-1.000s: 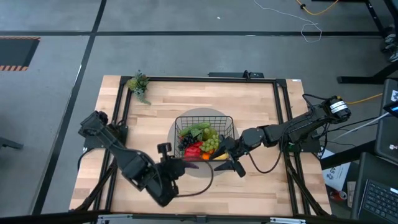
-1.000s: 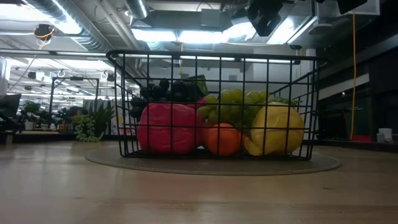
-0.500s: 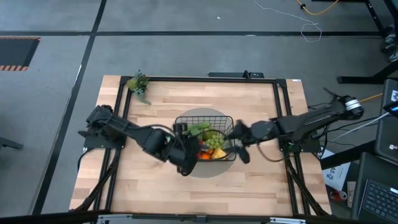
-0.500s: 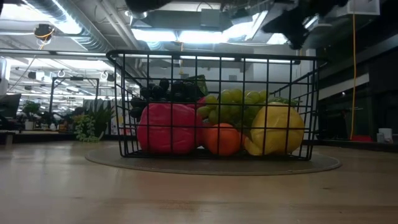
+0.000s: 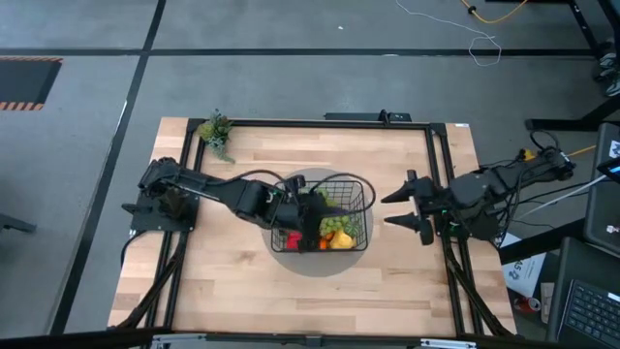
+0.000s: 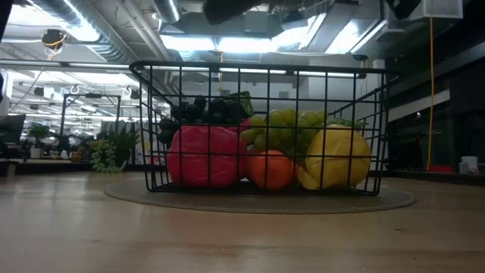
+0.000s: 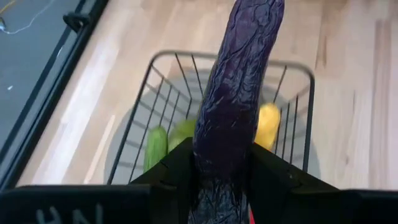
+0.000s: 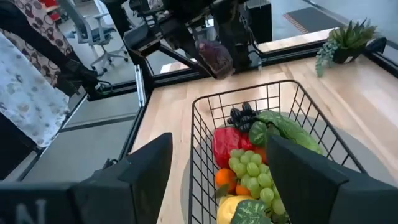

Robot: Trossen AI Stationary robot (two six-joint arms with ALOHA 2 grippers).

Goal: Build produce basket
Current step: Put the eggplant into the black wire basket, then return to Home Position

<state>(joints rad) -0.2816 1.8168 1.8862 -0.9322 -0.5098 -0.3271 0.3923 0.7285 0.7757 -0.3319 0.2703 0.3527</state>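
The black wire basket (image 5: 363, 186) stands on a round grey mat in the table's middle. It holds a red pepper (image 8: 225, 144), green grapes (image 8: 252, 167), dark grapes (image 8: 242, 115), an orange, a lemon (image 6: 337, 158) and green pieces. My left gripper (image 5: 302, 208) is above the basket's left part, shut on a purple eggplant (image 7: 233, 93). My right gripper (image 5: 405, 209) is open and empty, to the right of the basket near the table's right edge. The basket also shows in the right wrist view (image 8: 198, 134). My left gripper pinches the eggplant between its two fingers (image 7: 177, 177) at one end (image 7: 221, 168). The fingers come slanting down from the table's left and lie along it. The eggplant sticks out past the fingertips over the basket, lifted clear of the produce; its free end shows in the right wrist view (image 8: 214, 57).
A small green potted plant (image 5: 215, 129) stands at the table's far left corner. The grey mat (image 5: 291, 260) reaches a little beyond the basket. Patterned cloth (image 8: 28, 74) is beyond the table's near side. Bare wood lies near and far of the basket.
My left gripper has carried the eggplant from near the table's near edge toward the far edge and right, and is now over the basket's left part. My right gripper has drawn back from the basket's near right corner toward the table's right edge.
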